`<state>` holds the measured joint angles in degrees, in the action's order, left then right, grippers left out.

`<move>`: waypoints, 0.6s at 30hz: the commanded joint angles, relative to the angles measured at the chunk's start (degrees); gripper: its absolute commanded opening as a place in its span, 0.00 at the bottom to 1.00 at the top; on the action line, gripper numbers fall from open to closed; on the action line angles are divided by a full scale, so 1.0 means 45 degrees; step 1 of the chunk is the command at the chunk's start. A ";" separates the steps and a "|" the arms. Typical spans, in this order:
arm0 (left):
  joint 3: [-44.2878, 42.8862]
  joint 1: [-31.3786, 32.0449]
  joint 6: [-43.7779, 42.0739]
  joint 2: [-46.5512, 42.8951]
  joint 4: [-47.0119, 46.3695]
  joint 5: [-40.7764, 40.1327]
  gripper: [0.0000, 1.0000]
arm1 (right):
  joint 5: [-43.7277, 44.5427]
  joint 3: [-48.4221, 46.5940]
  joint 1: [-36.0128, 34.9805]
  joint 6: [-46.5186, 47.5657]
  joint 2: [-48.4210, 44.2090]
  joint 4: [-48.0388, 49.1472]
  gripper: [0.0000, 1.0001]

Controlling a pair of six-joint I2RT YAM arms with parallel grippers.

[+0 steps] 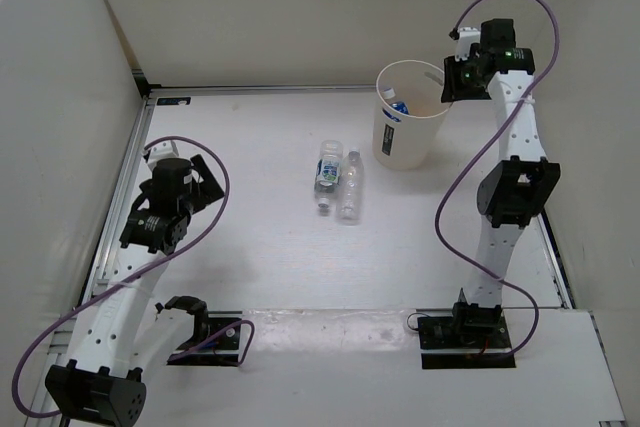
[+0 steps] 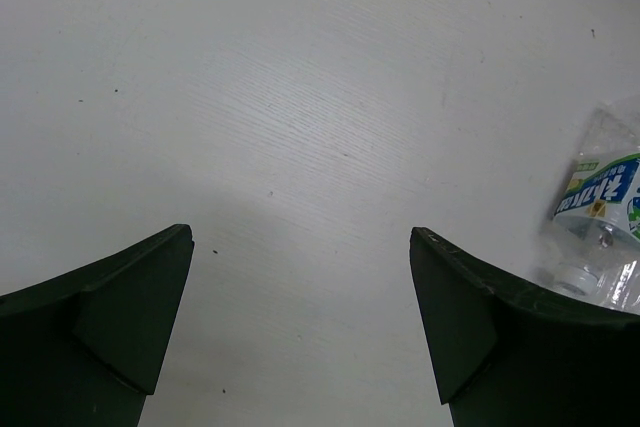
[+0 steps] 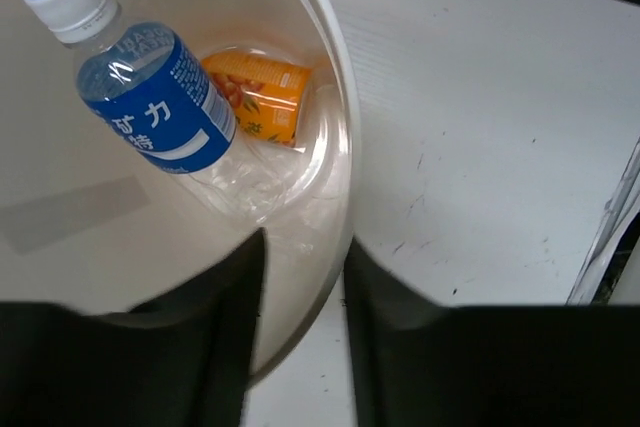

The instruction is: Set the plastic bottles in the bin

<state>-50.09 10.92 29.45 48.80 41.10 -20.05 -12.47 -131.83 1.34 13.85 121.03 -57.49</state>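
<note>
The cream-white bin (image 1: 408, 137) stands upright at the back right. A blue-labelled bottle (image 1: 399, 105) lies inside it, seen in the right wrist view (image 3: 150, 97) with its white cap up. My right gripper (image 1: 447, 87) sits on the bin's right rim (image 3: 335, 147); in the wrist view (image 3: 303, 242) one finger is inside the wall, one outside, closed narrowly on it. Two bottles lie side by side mid-table: a labelled one (image 1: 326, 173) and a plain one (image 1: 349, 187). My left gripper (image 1: 203, 183) is open and empty (image 2: 300, 234), left of the labelled bottle (image 2: 600, 212).
An orange packet (image 3: 255, 97) lies at the bottom of the bin beside the bottle. White walls enclose the table at the left, back and right. A purple cable loops over the right arm (image 1: 510, 197).
</note>
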 commanded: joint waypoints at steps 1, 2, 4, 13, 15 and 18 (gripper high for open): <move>-0.0198 -0.0082 0.0056 -0.0082 0.0163 -0.0075 1.00 | -0.0295 -0.1094 -0.0025 -0.0050 0.0174 -0.0677 0.32; -0.0237 -0.0044 0.0095 -0.0043 0.0163 -0.0094 1.00 | -0.0315 -0.1385 0.0013 -0.0011 0.0271 -0.0912 0.27; -0.0198 -0.0063 0.0115 -0.0003 0.0124 -0.0075 1.00 | 0.0015 -0.1622 0.0072 0.0009 0.0408 -0.1344 0.15; -0.0002 -0.0082 0.0369 0.0211 -0.0363 -0.0036 1.00 | 0.1325 -0.1017 -0.0045 0.0320 -0.0625 -0.2047 0.00; 0.0036 -0.0082 0.0369 0.0270 -0.0753 0.0062 1.00 | 0.1462 -0.0997 -0.0045 0.0380 -0.0704 -0.2437 0.00; -0.0138 -0.0063 0.0195 0.0582 -0.1104 0.0334 1.00 | 0.1619 -0.0803 -0.0025 0.0614 -0.0860 -0.2770 0.00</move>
<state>-50.09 10.92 30.44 50.59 39.40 -19.94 -7.33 -135.94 1.26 14.66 121.05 -66.94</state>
